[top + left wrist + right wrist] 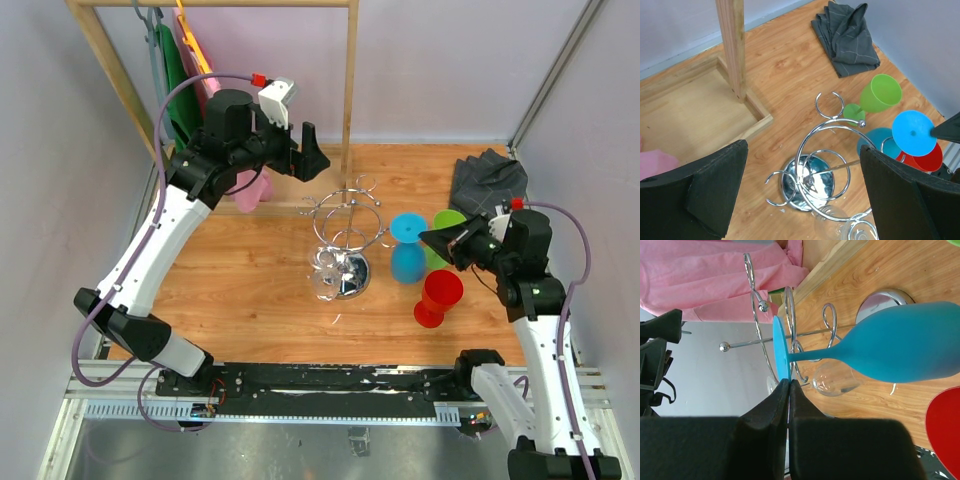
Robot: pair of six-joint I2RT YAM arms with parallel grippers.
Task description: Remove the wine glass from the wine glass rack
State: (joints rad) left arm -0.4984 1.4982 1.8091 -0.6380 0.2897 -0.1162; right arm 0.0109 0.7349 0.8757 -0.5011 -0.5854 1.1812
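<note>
The chrome wine glass rack [346, 232] stands mid-table on its round shiny base [807, 182]. A clear wine glass [329, 276] hangs upside down from a near loop; it also shows in the left wrist view [834, 220]. A blue wine glass [407, 250] hangs bowl-down beside the rack's right arm. My right gripper [425, 238] is shut on the rim of its round foot [781, 352]. I cannot tell whether the stem [815, 356] sits inside one of the rack's loops. My left gripper [303, 152] is open and empty, high behind the rack.
A green glass [447, 222] and a red glass [438, 297] sit right of the blue one. A grey cloth [488, 180] lies at the back right. The wooden clothes rail post [349, 95], with pink [715, 275] and green garments, stands behind.
</note>
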